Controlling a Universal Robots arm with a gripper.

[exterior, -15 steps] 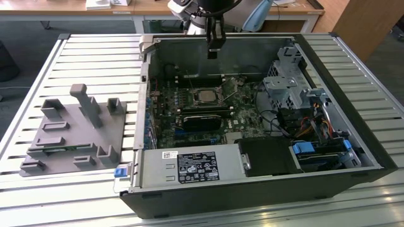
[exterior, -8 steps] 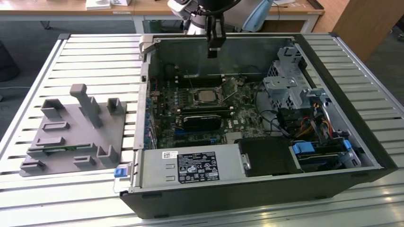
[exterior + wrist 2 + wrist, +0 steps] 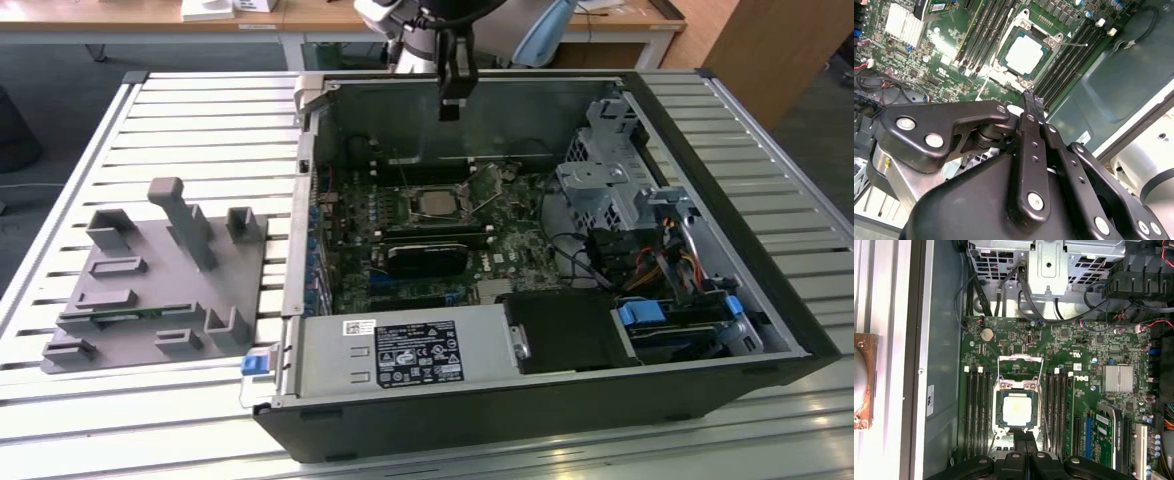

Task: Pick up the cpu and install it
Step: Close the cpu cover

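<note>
The cpu [image 3: 430, 203] lies flat in the black-framed motherboard socket inside the open computer case [image 3: 747, 300], silvery top up. Both wrist views also show the cpu [image 3: 1024, 52] [image 3: 1018, 410] seated in the socket, with the metal load plate [image 3: 1019, 371] swung open beside it. My gripper [image 3: 454, 100] hangs above the rear part of the case, clear of the board. Its two black fingers [image 3: 1030, 446] are pressed together with nothing between them, and their tips [image 3: 1031, 102] point down toward the socket's edge.
A grey tray [image 3: 147, 280] with upright posts sits on the slatted table at the exterior view's left, with a thin green memory stick [image 3: 134, 315] in it. The power supply [image 3: 400, 352], drive cage [image 3: 601, 190] and cables [image 3: 654, 265] crowd the case's near and right sides.
</note>
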